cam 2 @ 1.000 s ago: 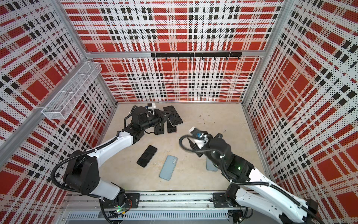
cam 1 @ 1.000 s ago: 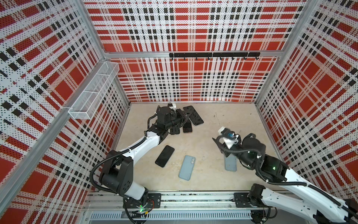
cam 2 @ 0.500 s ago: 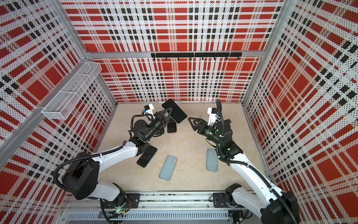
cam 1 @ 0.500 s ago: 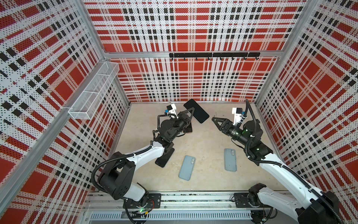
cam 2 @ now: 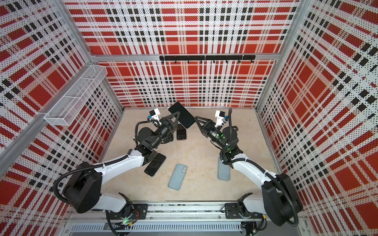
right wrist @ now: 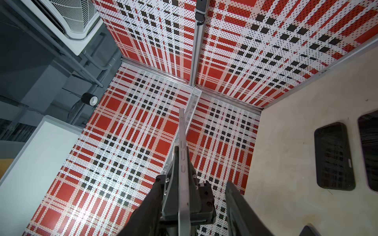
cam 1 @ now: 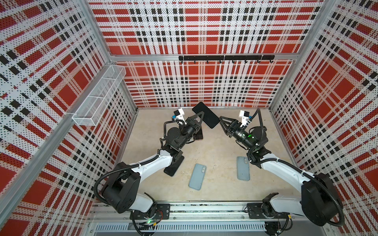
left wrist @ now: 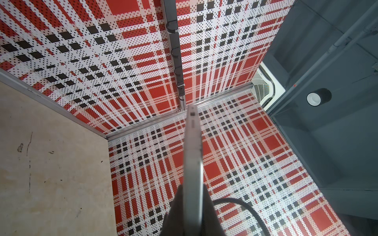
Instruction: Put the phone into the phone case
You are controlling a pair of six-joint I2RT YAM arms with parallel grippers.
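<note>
A phone (cam 1: 207, 118) with a black screen and silver edge hangs tilted in the air over the back of the table. My left gripper (cam 1: 201, 116) is shut on its left part; the left wrist view shows its edge (left wrist: 193, 153) between the pads. My right gripper (cam 1: 222, 120) is at the phone's lower right end. In the right wrist view its jaws (right wrist: 192, 183) stand open on either side of the phone's edge (right wrist: 182, 143), with a gap to one finger (right wrist: 235, 200). A light-blue phone case (cam 1: 243, 168) lies flat at the front right.
A second light-blue piece with two camera rings (cam 1: 197, 176) lies at the front middle. A black phone (cam 1: 173, 166) lies partly under my left arm. Dark cases (cam 2: 181, 131) lie at the back, below the raised phone. A wire basket (cam 1: 98, 98) hangs on the left wall.
My left gripper lifted the phone off the back of the table. My right gripper came up from the light-blue case to the phone's free end, and its jaws have narrowed a little.
</note>
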